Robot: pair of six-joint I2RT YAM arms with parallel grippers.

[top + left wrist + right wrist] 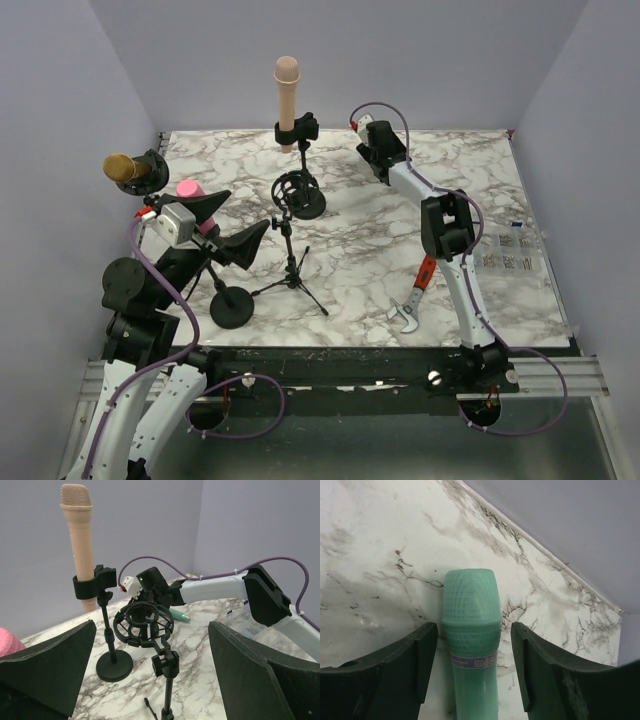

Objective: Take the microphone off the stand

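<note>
Beige mic (287, 98): upright, head up, at 12 o'clock of table. Held low on its body by black clip (300, 130).
Clip stand (114, 666): thin pole on round base, just behind shock mount.
Shock mount (296, 190): black ring cage atop tripod stand (293, 275), near table centre, at 6 o'clock from beige mic.
Green mic (471, 655): lies flat on marble at approx. 1 o'clock. Head points away from R wrist cam; purple printed band below grille.
R gripper (473, 630): claw apart, one finger either side of green mic. Narrow gap shows on each side, no contact seen.
R arm (445, 225): runs from base at 5 o'clock to rear of table at 1 o'clock.
L gripper (248, 208): claw wide apart, in the air at 9 o'clock, aimed toward shock mount & beige mic.
Gold mic (124, 167): at 10 o'clock, tilted, in a black holder.
Pink mic (188, 188): just beside L wrist, partly hidden; what holds it, can't tell.
Round-base stand (232, 308): at 7 o'clock, pole runs up under L gripper.
Wrench (405, 315): red handle, flat on table at 5 o'clock, beside R arm.
Table (360, 260): white marble w/ grey veins.
</note>
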